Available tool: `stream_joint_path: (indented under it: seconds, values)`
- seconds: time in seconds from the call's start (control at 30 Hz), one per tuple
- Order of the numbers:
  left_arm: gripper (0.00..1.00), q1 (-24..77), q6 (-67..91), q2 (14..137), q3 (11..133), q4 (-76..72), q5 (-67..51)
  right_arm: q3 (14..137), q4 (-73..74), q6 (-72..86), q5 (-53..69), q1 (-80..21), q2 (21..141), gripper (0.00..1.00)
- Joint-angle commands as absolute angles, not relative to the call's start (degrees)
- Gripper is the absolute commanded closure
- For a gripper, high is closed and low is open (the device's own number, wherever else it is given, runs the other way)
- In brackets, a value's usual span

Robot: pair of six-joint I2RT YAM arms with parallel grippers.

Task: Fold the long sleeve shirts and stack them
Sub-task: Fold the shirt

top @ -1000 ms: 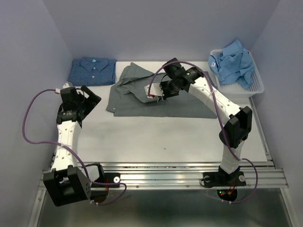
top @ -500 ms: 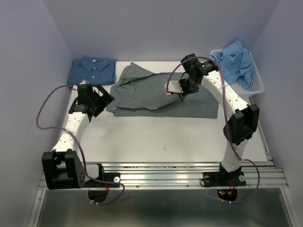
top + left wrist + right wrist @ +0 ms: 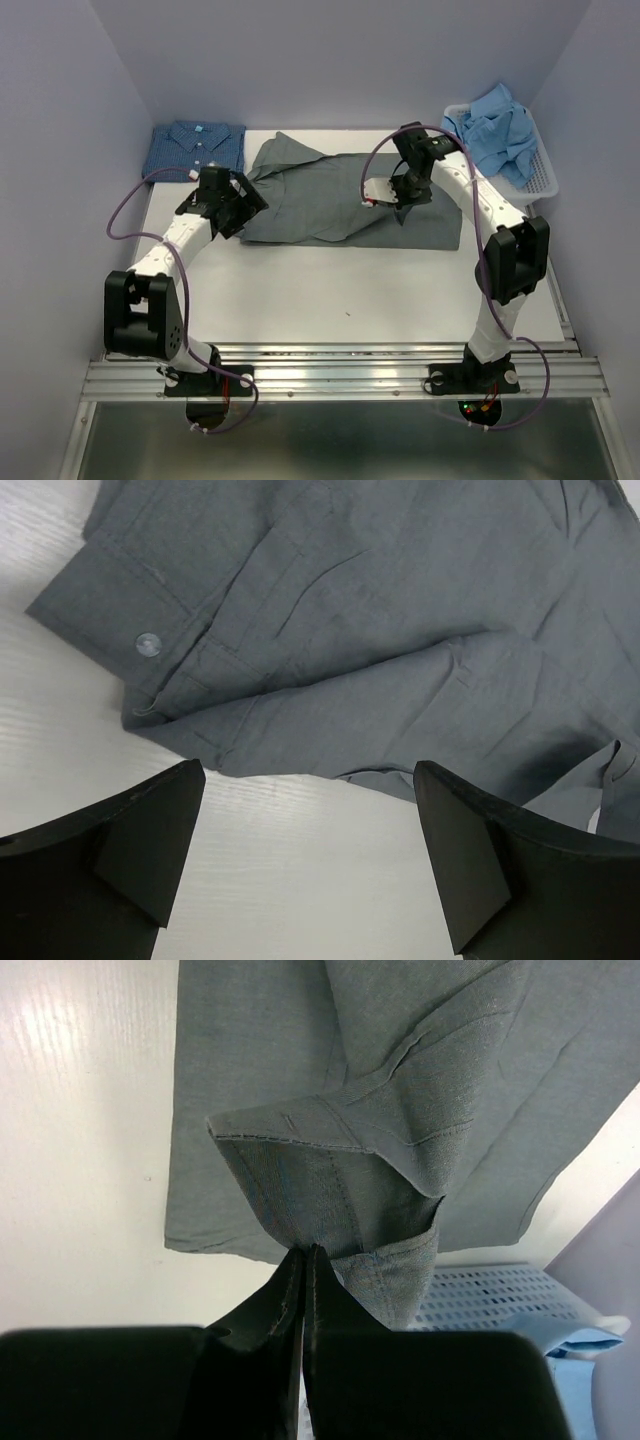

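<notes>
Top external cam: the grey shirt (image 3: 340,205) is spread out at the back middle of the surface (image 3: 350,290). The dotted shirt (image 3: 195,150) is already folded at back left, and the light blue shirt (image 3: 495,130) is heaped in the basket (image 3: 540,190) on the right. So I'd say we're mid-fold on the grey one, second of three. The right jaws are over its right half with a bit of cloth pinched up, and the left jaws hover at its left edge.

Left wrist cam: left jaws wide apart, nothing between them, looking down on a buttoned cuff (image 3: 110,605) just ahead. Next I reckon they need to drop and close on that cuff or the edge beside it.

Right wrist cam: right jaws tight together on a raised fold of grey cloth, the rest lying flat below. That fold probably wants laying down smooth before letting go, or it'll bunch.

Versus a second ago up top: the left jaws have swung in from bare surface to the shirt, and the right jaws have carried their pinch from about the middle over to the right.
</notes>
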State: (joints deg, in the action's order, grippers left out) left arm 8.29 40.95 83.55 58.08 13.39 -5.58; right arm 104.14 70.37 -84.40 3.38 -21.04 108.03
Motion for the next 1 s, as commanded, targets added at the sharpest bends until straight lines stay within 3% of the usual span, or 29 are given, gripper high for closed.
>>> stream_joint_path:
  seconds: [0.0, 0.53, 0.87, 0.93, 0.97]
  values:
    - [0.01, 10.5, 41.4, 85.9, 61.3, 11.2, -5.4, 102.9, 69.9, -84.1, 1.0, -20.0, 106.7, 0.99]
    - [0.01, 17.0, 41.0, 100.8, 69.3, 9.3, -6.8, 92.9, 67.5, -88.8, -2.7, -12.7, 107.8, 0.98]
    - [0.01, 17.1, 41.0, 102.7, 70.2, 11.0, -4.8, 90.0, 61.2, -90.9, -7.4, -9.8, 109.7, 0.89]
    - [0.01, 17.1, 41.0, 102.9, 70.1, 11.0, -4.7, 89.0, 60.7, -91.1, -8.5, -9.8, 109.9, 0.68]
    - [0.01, 17.1, 41.0, 102.8, 70.1, 11.0, -4.7, 89.1, 60.0, -90.2, -8.5, -9.8, 109.8, 0.42]
